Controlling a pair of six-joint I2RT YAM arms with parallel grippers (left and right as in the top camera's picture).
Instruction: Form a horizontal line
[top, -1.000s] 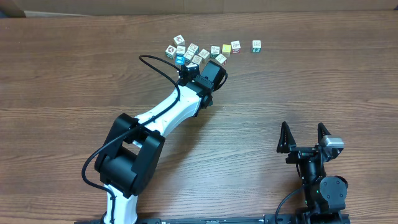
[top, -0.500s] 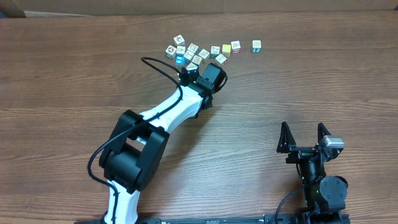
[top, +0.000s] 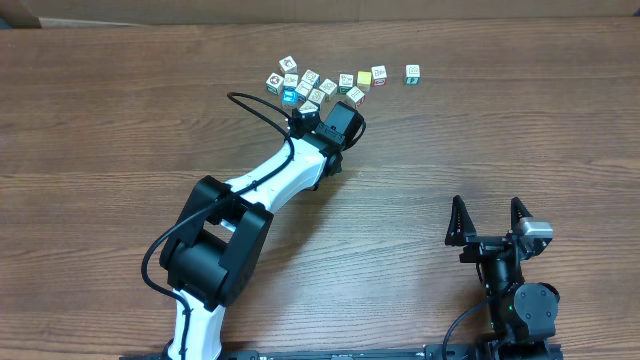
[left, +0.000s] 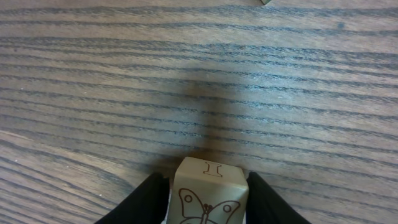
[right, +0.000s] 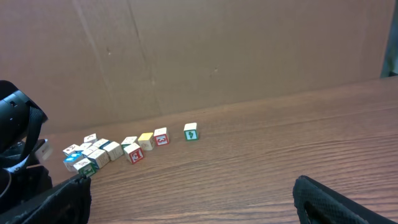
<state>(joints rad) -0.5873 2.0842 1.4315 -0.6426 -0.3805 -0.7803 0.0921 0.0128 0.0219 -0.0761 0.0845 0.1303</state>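
Observation:
Between my left gripper's (left: 208, 190) black fingers (left: 152, 199) sits a pale cube with a butterfly drawing (left: 208, 196), resting on the wood. The fingers stand close along both its sides, and I cannot tell whether they still press it. Overhead, that gripper (top: 320, 107) is tucked under the wrist at the near edge of an irregular cluster of tiny cubes (top: 300, 82). To the cluster's right a short row of cubes runs as a horizontal line (top: 378, 76) (right: 158, 137), its green-faced end cube (top: 412, 73) set apart. My right gripper (top: 488, 212) (right: 193, 208) stands open and holds nothing, far from the cubes.
A red-lettered cube (right: 134, 153) (top: 355, 95) lies just in front of the row. The left arm (top: 270, 175) stretches diagonally across the table (top: 120, 120). A brown cardboard wall (right: 217, 50) closes the far side.
The left arm's lower links have swung slightly to the right, while its wrist stays at the cluster. The cubes and the right arm have not moved.

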